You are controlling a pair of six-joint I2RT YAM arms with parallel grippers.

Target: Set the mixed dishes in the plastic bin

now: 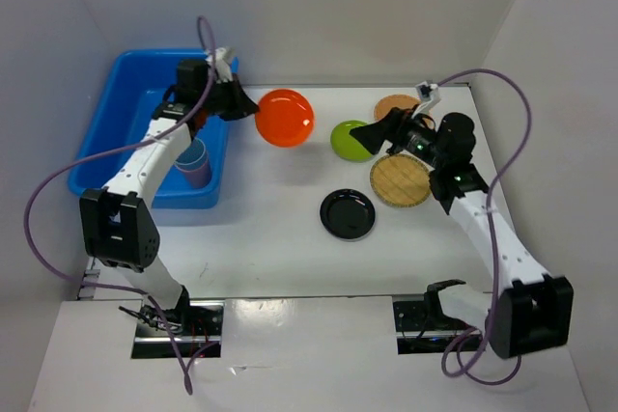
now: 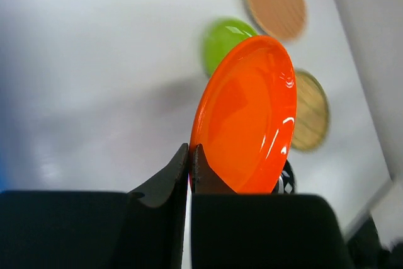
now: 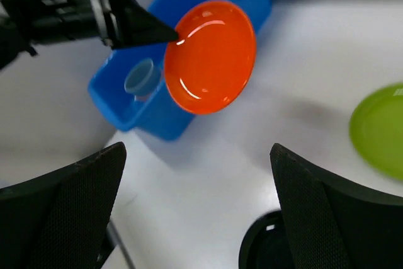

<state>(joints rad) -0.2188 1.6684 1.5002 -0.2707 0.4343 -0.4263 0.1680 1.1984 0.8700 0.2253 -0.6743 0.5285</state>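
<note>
Top external view shows us the left gripper (image 1: 253, 113) clamped on the rim of the orange plate (image 1: 285, 118), which it holds tilted, clear of the table (image 1: 280, 258) and just right of the plastic bin (image 1: 106, 123). Inside the bin we see a blue cup (image 1: 193, 155). Farther right of the bin lie the lime green plate (image 1: 348, 142), the black plate (image 1: 348, 213), a woven disc (image 1: 400, 180) and a second woven disc (image 1: 392, 103). Our right gripper (image 3: 196, 147), well right of the bin, stands spread wide with nothing between its fingers.
</note>
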